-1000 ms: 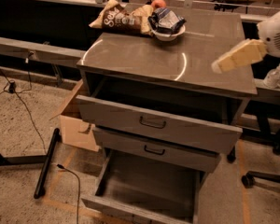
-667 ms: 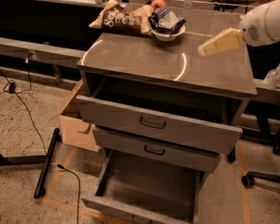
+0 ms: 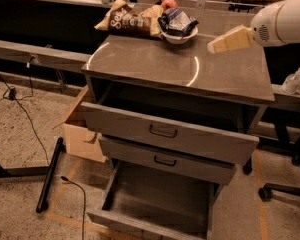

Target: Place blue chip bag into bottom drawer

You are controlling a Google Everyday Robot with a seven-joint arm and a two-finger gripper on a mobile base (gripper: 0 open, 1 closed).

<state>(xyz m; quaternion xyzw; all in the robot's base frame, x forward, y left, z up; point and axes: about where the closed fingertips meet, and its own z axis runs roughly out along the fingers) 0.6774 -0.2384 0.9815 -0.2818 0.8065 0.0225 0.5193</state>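
The blue chip bag (image 3: 177, 20), dark navy foil with white markings, sits crumpled in a white bowl (image 3: 180, 35) at the back of the grey cabinet top (image 3: 155, 66). The bottom drawer (image 3: 160, 199) is pulled out wide, a plain grey box with nothing visible inside. My gripper (image 3: 231, 40), with tan fingers on a white arm, hovers over the right part of the cabinet top, to the right of the bowl and pointing toward it, apart from the bag.
A larger brown chip bag (image 3: 131, 20) lies left of the bowl, with a red apple (image 3: 169, 4) behind. The top drawer (image 3: 165, 131) and middle drawer (image 3: 165, 160) are partly open. A cardboard box (image 3: 80, 129) stands left of the cabinet. Cables lie on the floor.
My gripper has moved left and toward the back of the cabinet top, closer to the bowl with the blue chip bag. Nothing else moved.
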